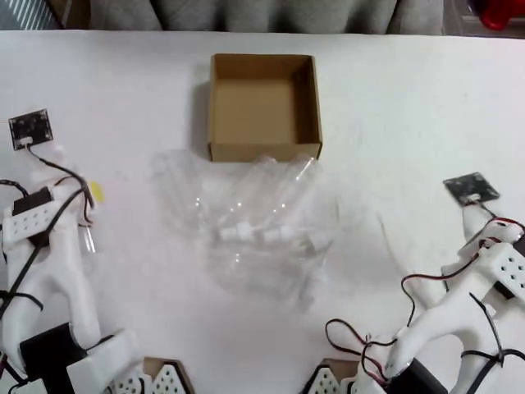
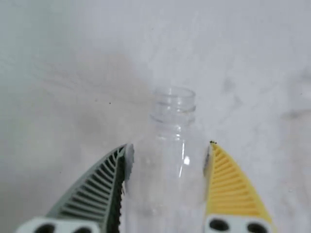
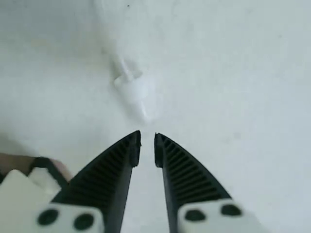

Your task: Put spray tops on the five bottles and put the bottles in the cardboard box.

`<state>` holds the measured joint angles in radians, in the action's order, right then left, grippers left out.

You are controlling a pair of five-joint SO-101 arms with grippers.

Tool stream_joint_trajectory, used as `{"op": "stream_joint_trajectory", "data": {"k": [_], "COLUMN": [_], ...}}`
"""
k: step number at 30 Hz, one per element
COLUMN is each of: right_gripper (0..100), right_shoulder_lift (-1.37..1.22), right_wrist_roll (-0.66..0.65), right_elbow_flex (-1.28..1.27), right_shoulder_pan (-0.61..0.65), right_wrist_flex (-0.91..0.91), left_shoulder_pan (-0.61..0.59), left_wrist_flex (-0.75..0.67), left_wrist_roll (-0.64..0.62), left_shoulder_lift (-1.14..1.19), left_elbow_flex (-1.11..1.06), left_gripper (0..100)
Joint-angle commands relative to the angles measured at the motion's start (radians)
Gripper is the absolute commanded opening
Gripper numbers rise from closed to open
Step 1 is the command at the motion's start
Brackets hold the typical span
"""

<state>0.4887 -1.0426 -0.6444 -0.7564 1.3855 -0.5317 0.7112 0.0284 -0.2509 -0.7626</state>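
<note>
A: Left gripper?
B: Clamped on a clear bottle, neck uncapped. Probably held steady for capping.
A: Right gripper?
B: Narrow, holding nothing, near a white spray top.
A: Cardboard box?
B: Upper centre of the high view, bottle pile just below. None boxed yet.
</note>
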Motion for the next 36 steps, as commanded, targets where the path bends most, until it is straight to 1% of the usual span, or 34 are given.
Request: {"op": "stream_joint_trajectory", "data": {"k": [1, 4, 6, 8, 13, 16, 22, 26, 29, 36], "right_gripper": [1.5, 1.5, 1.5, 1.5, 1.5, 1.5, 1.5, 1.5, 1.5, 1.5], "right_shoulder_lift": [0.001, 0.001, 0.002, 0.021, 0.116, 0.153, 0.159, 0.168, 0.16, 0.156], "right_wrist_roll": [0.17, 0.227, 0.241, 0.272, 0.43, 0.473, 0.477, 0.479, 0.503, 0.52], "right_elbow_flex": [0.048, 0.005, -0.064, -0.135, -0.295, -0.379, -0.523, -0.52, -0.479, -0.473], "right_shoulder_pan": [0.001, -0.024, -0.039, -0.053, -0.091, -0.096, -0.142, -0.176, -0.174, -0.145], "right_wrist_flex": [0.137, 0.179, 0.159, 0.087, -0.125, -0.239, -0.475, -0.527, -0.535, -0.641], "left_shoulder_pan": [0.016, 0.016, 0.016, 0.016, 0.021, 0.021, 0.018, 0.019, 0.019, 0.016], "left_wrist_flex": [-0.026, -0.026, -0.026, -0.026, -0.026, -0.025, -0.023, -0.023, -0.021, -0.018], "left_wrist_roll": [0.021, 0.023, 0.023, 0.023, 0.025, 0.025, 0.025, 0.025, 0.025, 0.025], "left_shoulder_lift": [-0.007, -0.007, -0.007, -0.007, -0.007, -0.007, -0.007, -0.007, -0.007, -0.007], "left_elbow_flex": [0.008, 0.008, 0.008, 0.008, 0.008, 0.006, 0.006, 0.006, 0.006, 0.006], "left_gripper": [2, 2, 2, 2, 2, 2, 2, 2, 2, 2]}}
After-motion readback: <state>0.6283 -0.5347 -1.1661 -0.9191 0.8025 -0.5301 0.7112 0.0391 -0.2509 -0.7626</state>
